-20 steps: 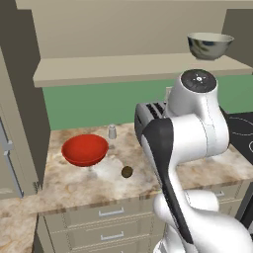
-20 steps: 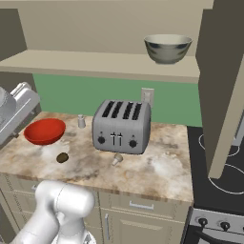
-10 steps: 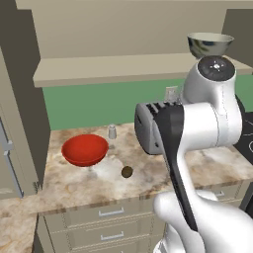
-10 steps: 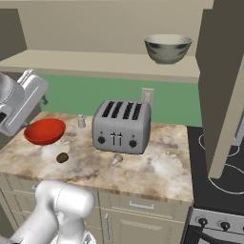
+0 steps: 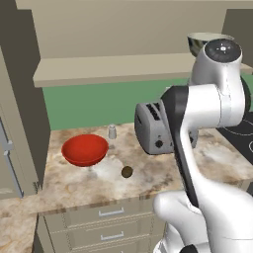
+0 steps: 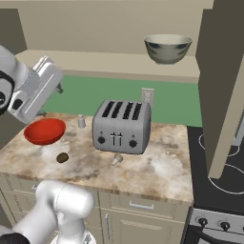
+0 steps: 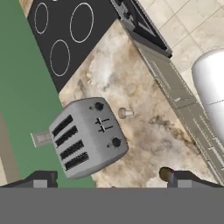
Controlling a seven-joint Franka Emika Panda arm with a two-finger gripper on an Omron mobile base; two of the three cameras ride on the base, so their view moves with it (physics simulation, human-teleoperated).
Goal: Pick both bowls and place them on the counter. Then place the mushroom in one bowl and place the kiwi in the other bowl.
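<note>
The glossy red bowl (image 5: 85, 149) (image 6: 45, 131) sits on the mottled stone counter (image 6: 157, 171) at its left end. Up on the shelf at the right stands the silvery-grey bowl (image 6: 167, 47) (image 5: 202, 41), partly behind my arm in the left base view. The kiwi (image 5: 127, 171) (image 6: 62, 157) (image 7: 165, 173) lies in front of the red bowl. A tiny pale mushroom (image 6: 116, 159) (image 7: 126, 113) lies just in front of the toaster. My gripper (image 7: 112, 179) is open and empty, high above the counter and looking down on the toaster and mushroom.
A silver four-slot toaster (image 6: 121, 126) (image 7: 87, 135) stands mid-counter, with a small grey shaker (image 6: 81, 121) to its left. The beige shelf (image 6: 119, 64) runs above the green wall. A black stovetop (image 6: 224, 162) and a tall cabinet side (image 6: 224, 86) close off the right.
My arm has swung up and to the right, and the hand has come further in from the left edge of the right base view. Bowls, kiwi and mushroom have not moved.
</note>
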